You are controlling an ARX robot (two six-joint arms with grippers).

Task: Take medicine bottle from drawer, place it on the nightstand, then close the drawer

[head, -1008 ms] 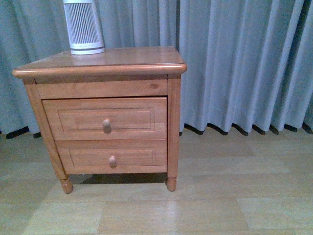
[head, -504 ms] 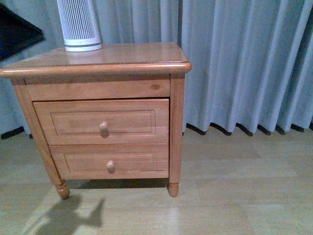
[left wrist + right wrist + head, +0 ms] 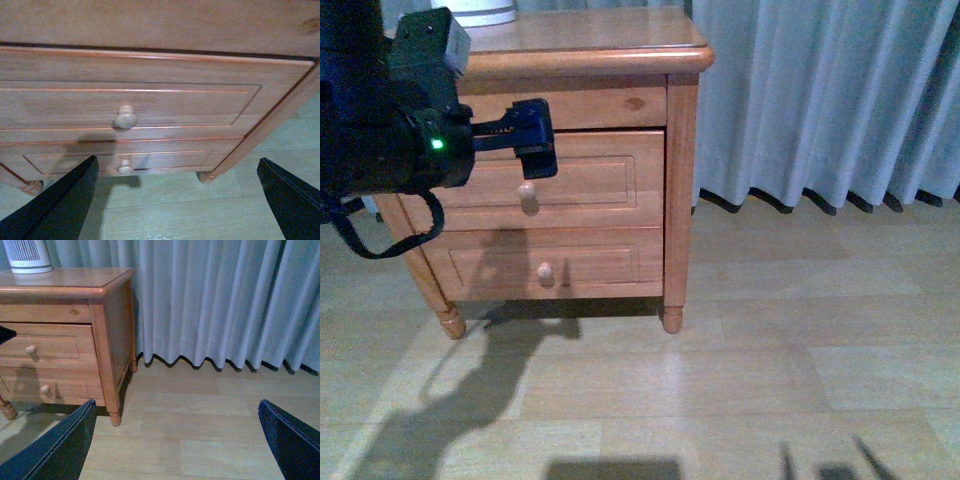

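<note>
The nightstand [image 3: 620,55] stands at the upper left of the front view, with both drawers shut. The drawer [image 3: 600,180] is the taller upper one, with a round knob [image 3: 527,195]. My left gripper [image 3: 533,140] is open, just above that knob and still short of the drawer front. In the left wrist view the drawer [image 3: 190,102] and its knob [image 3: 126,118] lie ahead of the open left gripper [image 3: 177,200]. My right gripper [image 3: 177,440] is open over bare floor, to the right of the nightstand [image 3: 112,330]. The medicine bottle is hidden.
A shallower lower drawer [image 3: 610,262] with a like knob [image 3: 546,272] sits under the taller one. A white ribbed appliance [image 3: 27,255] stands on the nightstand top. Grey curtains [image 3: 820,90] hang behind. A pale wooden floor [image 3: 740,380] spreads in front and to the right.
The view has shifted, so the nightstand sits higher. My left arm has come in from the left and its gripper is approaching the upper drawer front.
</note>
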